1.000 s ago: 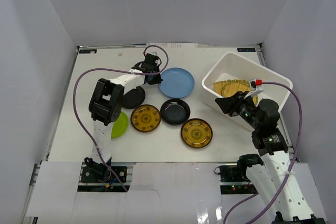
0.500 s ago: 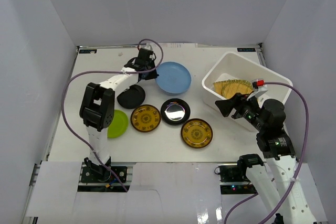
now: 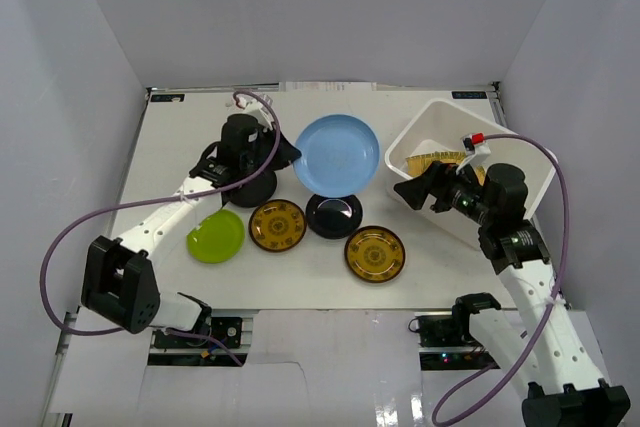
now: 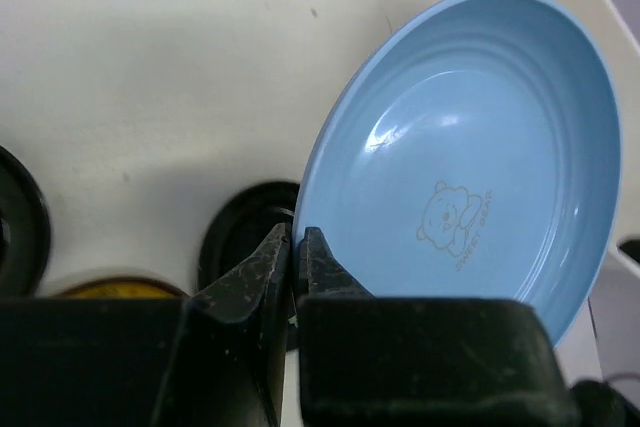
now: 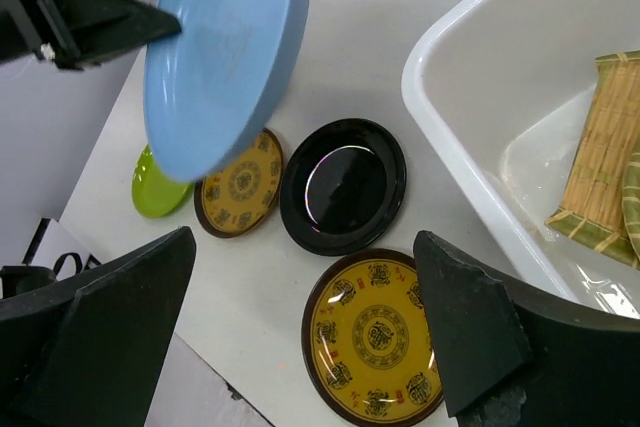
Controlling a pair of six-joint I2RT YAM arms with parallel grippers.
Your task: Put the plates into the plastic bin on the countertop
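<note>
Now the left pincer is pinching the blue plate by a thin bite of its near rim, with the jaws almost together. The plate is standing tilted up and away from the fingertips, clear of the countertop. A black plate is lying flat just beneath this pincer, and the lime plate is lying behind and below it. The bin is sitting just beyond the blue plate's far edge.

The right pincer is hanging wide with nothing between its fingers, just outside the bin's near wall. Below and ahead of it the other black plate and an amber plate are lying side by side, and the other amber plate is lying farther out. The tan plates are leaning inside the bin, close beside this pincer.

The likeliest trouble is the grip. So large a plate held by so little rim is probably pulling hard on the jaws, so a quick swing could be twisting it loose or letting it slide out onto the plates underneath. The way across also looks crowded, since the right pincer is standing between the blue plate and the bin, and the two could be meeting there. If the plate is carried too low, its leading edge may be catching the bin's rim.
</note>
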